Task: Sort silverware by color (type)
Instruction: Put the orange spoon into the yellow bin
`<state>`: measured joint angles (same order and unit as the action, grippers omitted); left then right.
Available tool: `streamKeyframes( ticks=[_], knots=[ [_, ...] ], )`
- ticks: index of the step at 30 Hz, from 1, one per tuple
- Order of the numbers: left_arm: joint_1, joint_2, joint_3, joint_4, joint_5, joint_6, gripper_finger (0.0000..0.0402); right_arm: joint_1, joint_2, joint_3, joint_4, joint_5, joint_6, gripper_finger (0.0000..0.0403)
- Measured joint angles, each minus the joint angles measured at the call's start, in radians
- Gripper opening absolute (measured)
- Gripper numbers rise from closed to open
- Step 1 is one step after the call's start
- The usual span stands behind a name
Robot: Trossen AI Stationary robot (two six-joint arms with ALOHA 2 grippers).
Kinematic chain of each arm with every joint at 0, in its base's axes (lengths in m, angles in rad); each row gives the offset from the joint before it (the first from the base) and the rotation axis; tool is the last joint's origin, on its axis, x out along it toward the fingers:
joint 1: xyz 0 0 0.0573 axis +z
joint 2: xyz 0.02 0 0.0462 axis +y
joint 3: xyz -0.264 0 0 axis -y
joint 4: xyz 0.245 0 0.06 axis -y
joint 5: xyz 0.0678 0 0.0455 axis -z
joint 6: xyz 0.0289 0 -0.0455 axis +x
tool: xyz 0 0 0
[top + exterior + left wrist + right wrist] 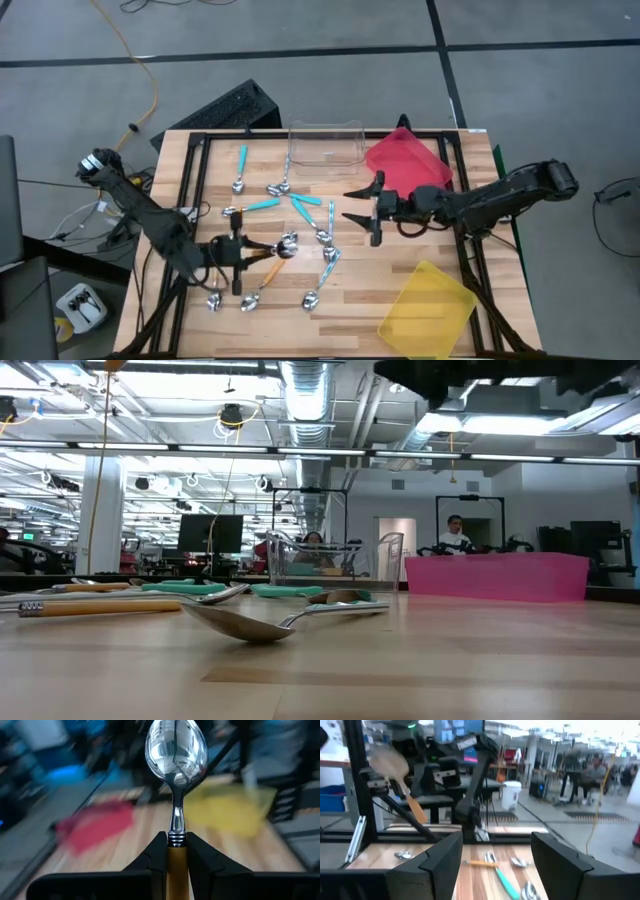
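1. The left gripper [262, 252] is over the near-left part of the counter [370, 290], pinching an orange spoon [278, 250] by its handle.
2. In the left wrist view the two fingers [156, 857] press on either side of the orange handle just below its metal collar, and the shiny bowl of the orange spoon [176, 755] stands up beyond them.
3. In the right wrist view the same spoon [395, 765] shows raised above the counter, bowl up and handle slanting down.
4. The right gripper [362, 212] is over the middle of the counter, beside the red tray [410, 160], its fingers [440, 857] spread wide and holding nothing.
5. The other spoons lie loose on the counter between the two arms: teal ones [265, 204] toward the far side near the clear tray [325, 145], light-blue ones [330, 258] near the middle, and a few more by the near-left edge [250, 300].
6. The clear tray is at the far edge, the red tray just to its right, and the yellow tray [428, 308] at the near-right corner.
7. In the low view one spoon [250, 622] lies closest, bowl resting on the wood, with teal handles [185, 588] behind it.
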<state>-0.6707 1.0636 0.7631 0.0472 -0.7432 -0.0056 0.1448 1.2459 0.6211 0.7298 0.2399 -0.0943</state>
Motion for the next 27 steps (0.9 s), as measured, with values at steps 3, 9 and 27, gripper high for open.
streamKeyframes(
  ticks=[3, 9, 27],
  knots=[
    [0.085, -0.013, 0.0, 0.098, 0.229, 0.137, 0.0029, 0.0, 0.085, 0.0, 0.145, -0.027, -0.026, 0.026],
    [0.234, -0.015, -0.012, 0.185, 0.565, 0.216, 0.0036, 0.031, 0.188, 0.0, 0.361, -0.052, -0.109, 0.026],
    [0.524, -0.015, -0.26, 0.685, 1.138, -0.043, 0.0031, 0.095, 0.216, 0.341, -0.164, -0.164, -0.155, 0.026]
  ],
)
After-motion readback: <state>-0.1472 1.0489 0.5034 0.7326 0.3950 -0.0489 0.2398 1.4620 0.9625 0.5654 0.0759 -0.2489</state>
